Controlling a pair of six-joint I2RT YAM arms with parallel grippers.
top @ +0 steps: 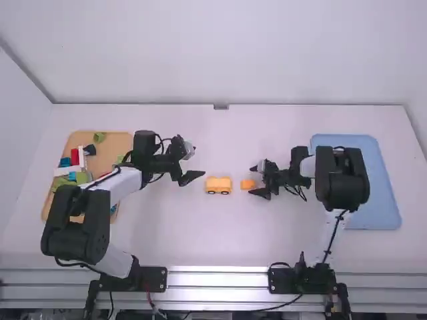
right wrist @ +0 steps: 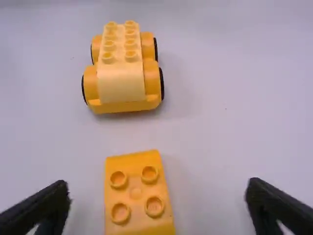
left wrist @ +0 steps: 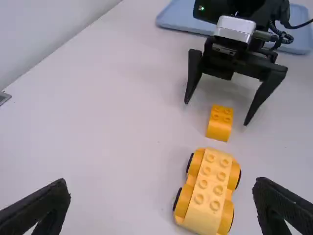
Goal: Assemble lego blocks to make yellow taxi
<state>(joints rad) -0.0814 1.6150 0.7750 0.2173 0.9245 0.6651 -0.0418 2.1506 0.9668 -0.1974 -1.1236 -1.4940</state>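
The wheeled yellow base [left wrist: 207, 188] rests upright on the white table [top: 220, 240], between the two arms, with its studs uppermost and black tyres along its sides. Just beside it, on the right arm's side, the four-studded yellow brick [right wrist: 139, 196] is set down, apart from the base. Both should be found light, stiff and hard to damage, though smooth enough to slip if pinched off-centre. The small brick would best be taken low on two opposite side walls, with its studs left free; the base would best be steadied along its body, since it could be rolled away on its wheels when pressed. No label or lettering can be made out on either piece.

By the right gripper [left wrist: 215, 113] the small brick is straddled: its fingers are spread, and nothing is gripped. The left gripper [left wrist: 162, 188] is held on the base's other side, its fingers likewise parted and empty. Farther out, beyond the left gripper, assorted bricks, among them a red brick [top: 75, 157] and a green brick [top: 99, 137], are held in the tan tray [top: 119, 141]. On the opposite side, the blue tray [top: 380, 180] is partly covered by the right arm.
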